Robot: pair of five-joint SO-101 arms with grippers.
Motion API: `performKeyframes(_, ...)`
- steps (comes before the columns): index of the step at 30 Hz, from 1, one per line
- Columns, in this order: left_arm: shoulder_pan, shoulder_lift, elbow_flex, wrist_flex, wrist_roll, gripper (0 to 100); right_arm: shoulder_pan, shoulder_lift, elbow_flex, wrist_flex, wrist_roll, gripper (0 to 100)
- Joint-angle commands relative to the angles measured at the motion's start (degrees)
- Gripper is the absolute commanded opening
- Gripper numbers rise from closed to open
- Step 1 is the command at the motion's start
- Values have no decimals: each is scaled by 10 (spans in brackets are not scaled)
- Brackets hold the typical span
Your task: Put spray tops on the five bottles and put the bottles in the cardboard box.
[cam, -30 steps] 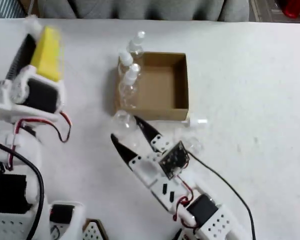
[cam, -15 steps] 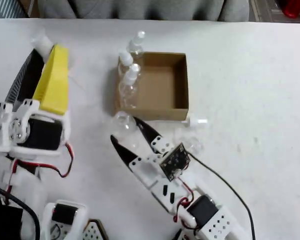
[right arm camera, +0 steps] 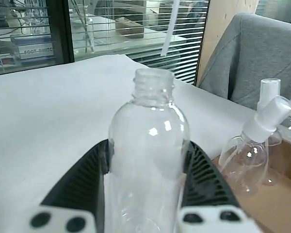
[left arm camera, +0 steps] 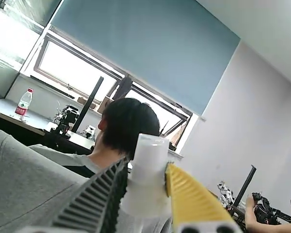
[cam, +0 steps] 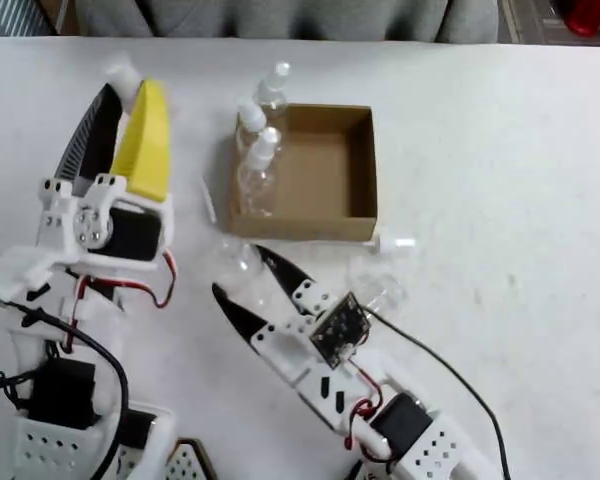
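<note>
The high view looks straight down on the table (cam: 500, 150) and box (cam: 330, 185). The left wrist view, close behind the left gripper (left arm camera: 145, 168), tilts up into the room (left arm camera: 242, 107). The right wrist view looks level across the table, probably sharing the box's corner with the high view.

Open brown cardboard box (cam: 325, 215) sits mid-table on the white table (cam: 500, 150). Three clear plastic bottles with white spray tops (cam: 257, 150) stand in the box along its left wall. Uncapped clear plastic bottle (right arm camera: 148, 145) stands just before the box's front-left corner, between the right gripper (cam: 237, 268) fingers. Second clear plastic bottle (cam: 380, 290) lies before the front-right corner. Loose white spray top (cam: 392, 243) lies against that corner. White plastic spray top (left arm camera: 148, 170) is held in the left gripper (cam: 125, 90), left of the box.
</note>
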Motion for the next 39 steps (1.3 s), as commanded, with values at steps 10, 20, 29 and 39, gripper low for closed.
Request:
performKeyframes(10, 8, -13, -6, -7, 42, 21, 1, -5, -10, 0, -4, 15)
performKeyframes(20, 9, -73, -2, 52, 67, 21, 1, -7, -10, 0, -4, 15)
performKeyframes(29, 8, -80, 45, 47, 69, 21, 1, -8, -10, 0, -4, 15)
performKeyframes(39, 66, -81, 90, 52, 66, 22, 1, -8, -10, 0, -4, 15)
